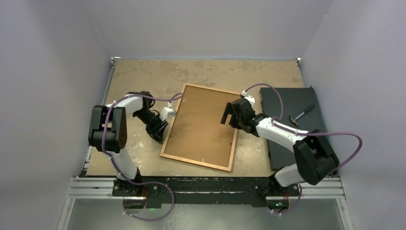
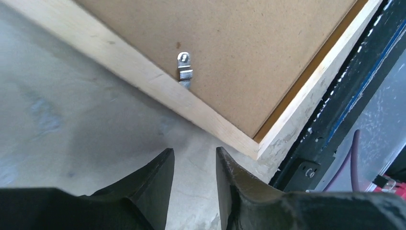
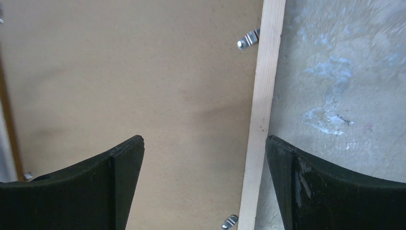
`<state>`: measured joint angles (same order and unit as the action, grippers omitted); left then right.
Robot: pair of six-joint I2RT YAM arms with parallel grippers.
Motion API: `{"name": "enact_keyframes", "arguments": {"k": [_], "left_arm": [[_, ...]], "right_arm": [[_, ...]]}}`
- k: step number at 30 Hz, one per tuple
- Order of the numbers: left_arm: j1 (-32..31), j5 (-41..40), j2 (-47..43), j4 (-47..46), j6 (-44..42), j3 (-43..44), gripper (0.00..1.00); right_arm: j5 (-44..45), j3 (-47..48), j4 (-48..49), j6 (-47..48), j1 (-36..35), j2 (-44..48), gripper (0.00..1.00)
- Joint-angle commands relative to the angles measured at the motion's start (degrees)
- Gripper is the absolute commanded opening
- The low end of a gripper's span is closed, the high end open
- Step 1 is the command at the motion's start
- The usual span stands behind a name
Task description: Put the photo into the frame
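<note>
The left arm (image 1: 115, 139), left of the frame (image 1: 196, 162), has smooth white tubes and big black blocks at its joints. The right arm (image 1: 287, 139), right of the frame, looks just the same. Thin purple cables (image 1: 345, 137) run along both arms and loop near the black base (image 1: 191, 184) below the frame. A small white block (image 1: 167, 113) sits by each wrist. The left claw (image 2: 194, 153) has two black pointy fingers with rough edges. The right claw (image 3: 205, 141) has two wide black fingers.
</note>
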<state>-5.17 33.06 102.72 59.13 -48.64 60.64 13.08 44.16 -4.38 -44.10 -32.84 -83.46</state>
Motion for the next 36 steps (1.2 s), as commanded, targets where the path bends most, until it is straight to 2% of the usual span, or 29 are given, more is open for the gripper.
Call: {"name": "enact_keyframes", "arguments": {"k": [1,4,7,11,14,19,24,27,32,36], "left_arm": [[3.75,1.64,-2.21,5.62,-2.31,9.50,0.40],[6.43,2.98,0.72,5.83,2.01,18.94,0.46],[7.08,3.79,4.52,0.39,11.06,24.71,0.49],[6.57,5.92,9.93,-8.17,22.25,27.42,0.60],[6.14,6.80,12.71,-12.99,27.23,27.82,0.59],[5.99,8.86,14.35,-16.99,30.34,26.17,0.42],[5.87,11.49,14.45,-18.38,31.07,24.85,0.36],[5.54,13.27,14.06,-17.84,30.68,24.89,0.38],[3.88,13.36,14.36,-19.74,31.68,23.67,0.52],[3.24,13.25,15.26,-22.47,33.48,22.26,0.52]], "right_arm": [[4.21,5.83,-1.31,1.12,0.36,4.10,0.99],[2.45,10.44,-0.67,1.09,0.32,0.44,0.99],[0.93,15.51,1.51,2.24,0.01,-3.88,0.99],[-2.74,21.95,4.12,2.39,-0.92,-9.92,0.99],[-5.96,27.60,6.47,2.43,-2.44,-15.92,0.99],[-12.84,32.96,11.56,0.11,-3.97,-24.67,0.98],[-16.45,38.05,14.30,-2.18,-5.21,-31.80,0.95],[-18.42,39.49,16.13,-2.97,-5.30,-34.70,0.92],[-20.58,41.14,18.08,-3.54,-5.30,-37.64,0.90],[-22.95,41.51,18.95,-4.90,-5.26,-39.20,0.84]]}}
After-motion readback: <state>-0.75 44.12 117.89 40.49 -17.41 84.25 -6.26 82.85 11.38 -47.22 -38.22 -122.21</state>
